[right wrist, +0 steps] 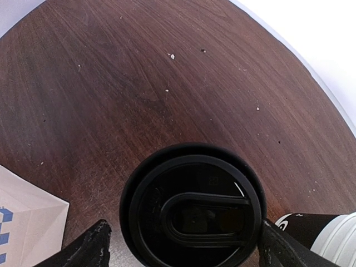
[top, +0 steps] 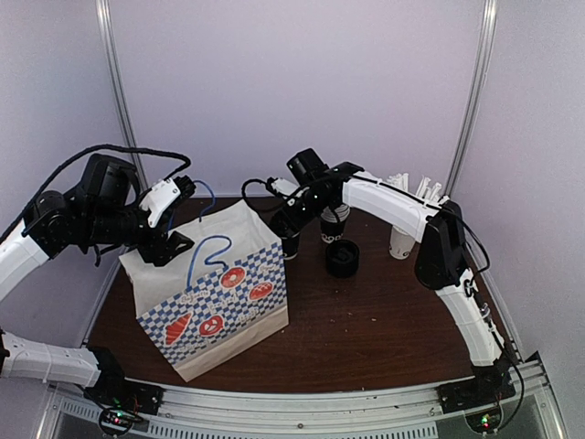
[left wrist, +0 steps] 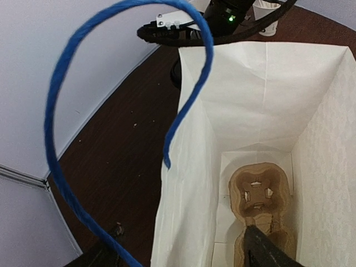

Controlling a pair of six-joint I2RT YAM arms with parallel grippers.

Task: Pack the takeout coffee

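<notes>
A dark brown wooden table (top: 366,320) is carrying everything. A blue-checked white paper bag (top: 219,293) is standing upright at its left. Just right of the bag a lidded black cup (right wrist: 192,211) is sitting, then what looks like more black cups (top: 331,224), a short stack of black lids (top: 342,258), and a white cup of straws (top: 400,240) farther right.

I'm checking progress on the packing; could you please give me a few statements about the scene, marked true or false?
1. The takeout coffee is already in the paper bag. False: it stands on the table beside the bag, between the right gripper's open jaws.
2. A cardboard cup carrier lies at the bag's bottom. True.
3. The coffee has no lid. False: a black sip lid is on.
4. The bag's handles are blue. True.
</notes>
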